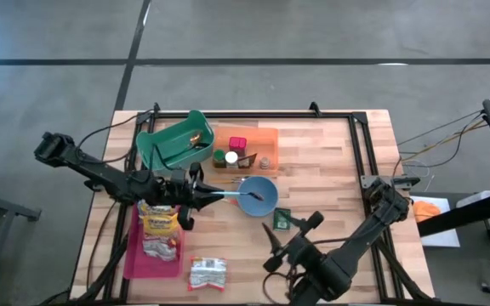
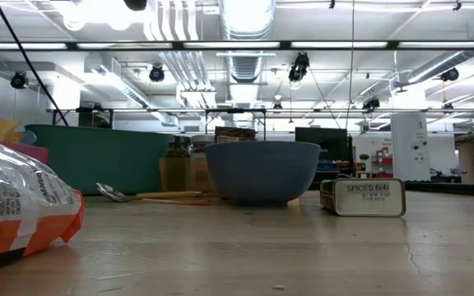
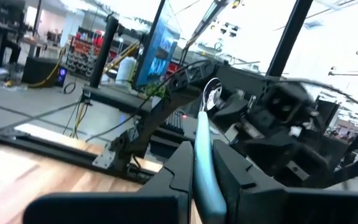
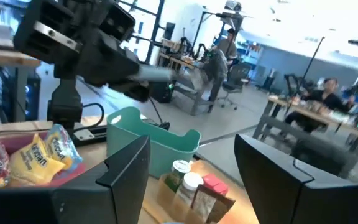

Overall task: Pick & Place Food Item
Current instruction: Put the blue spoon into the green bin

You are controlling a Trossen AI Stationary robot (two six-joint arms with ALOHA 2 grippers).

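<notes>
Jaws of the left gripper (image 1: 201, 194) are clamped on a light, stiff, slippery blue spoon (image 1: 232, 194) held high above the bowl (image 1: 259, 196), best pinched mid-handle, while the right gripper (image 1: 294, 229) waits half-open and empty above the counter (image 1: 330, 153).

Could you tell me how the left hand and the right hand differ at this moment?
The left hand is shut on a light blue utensil reaching toward the blue bowl; the right hand is open and holds nothing. The left sits mid-table beside the pink tray; the right waits near the front edge. Both are dark, two-fingered.
</notes>
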